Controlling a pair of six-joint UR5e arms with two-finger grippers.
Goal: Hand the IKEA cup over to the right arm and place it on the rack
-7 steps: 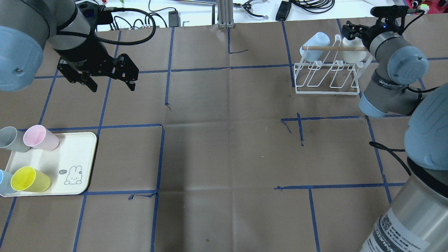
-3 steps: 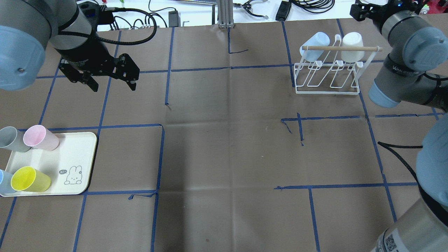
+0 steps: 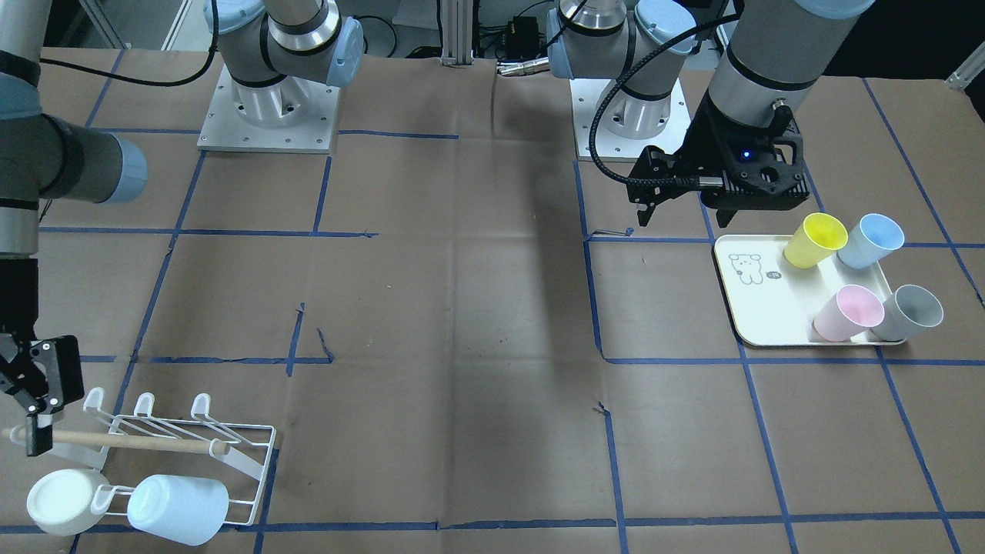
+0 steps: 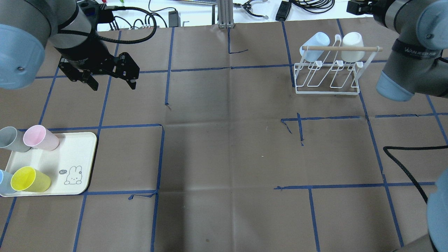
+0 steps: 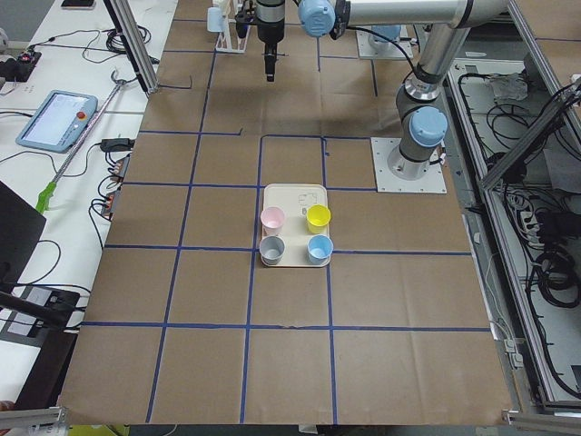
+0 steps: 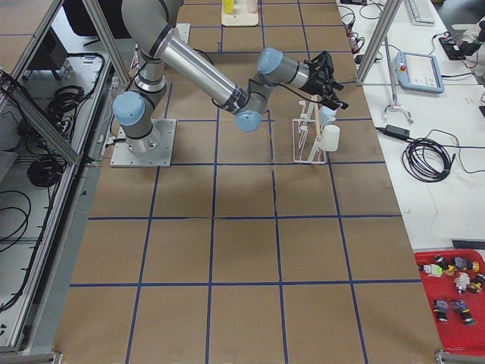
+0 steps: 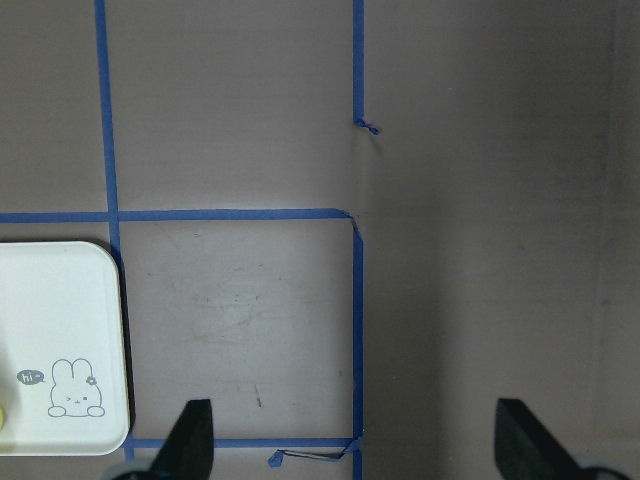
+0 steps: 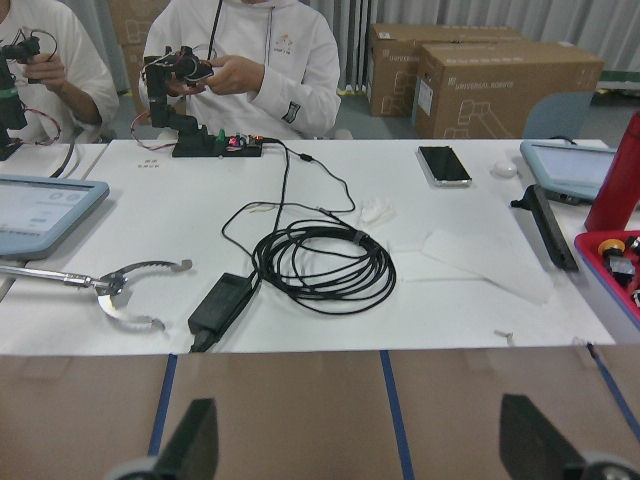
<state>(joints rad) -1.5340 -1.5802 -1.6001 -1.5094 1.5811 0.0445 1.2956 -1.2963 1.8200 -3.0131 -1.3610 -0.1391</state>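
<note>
IKEA cups (image 4: 30, 179), six in all, are small plain plastic tumblers, and neither robot gripper holds one. Largest in the scene is one brown paper-covered table (image 4: 227, 147), marked into squares with blue tape. Two silver-grey arms reach over it: the left arm (image 4: 66, 31) over the far left and the right arm (image 4: 413, 56) at the far right corner. One cream tray (image 4: 71, 150) with a rabbit drawing lies at the near left edge. One white wire rack (image 4: 327, 92) stands at the far right, with one pale wooden dowel (image 4: 341, 48) across its top and three hook-tipped prongs on its near side bare. Four cups stand mouth-up on the tray: a yellow cup (image 3: 816, 240), a blue cup (image 3: 869, 240), a pink cup (image 3: 846, 314) and a grey cup (image 3: 909, 312). Two more sit tilted over prongs on the rack's far side: a white cup (image 3: 65, 502) and a pale blue cup (image 3: 177, 509). The left gripper (image 4: 113, 84) hangs above bare table, farther out than the tray, its fingers spread wide with nothing between them. The right gripper (image 8: 362, 450), just past the rack's far right end, is likewise spread and empty. Each cup looks light, stiff and smooth, probably slippery but not fragile. A pinch across the wall near the rim, one finger inside, should hold it and leave the base free for the other gripper.
</note>
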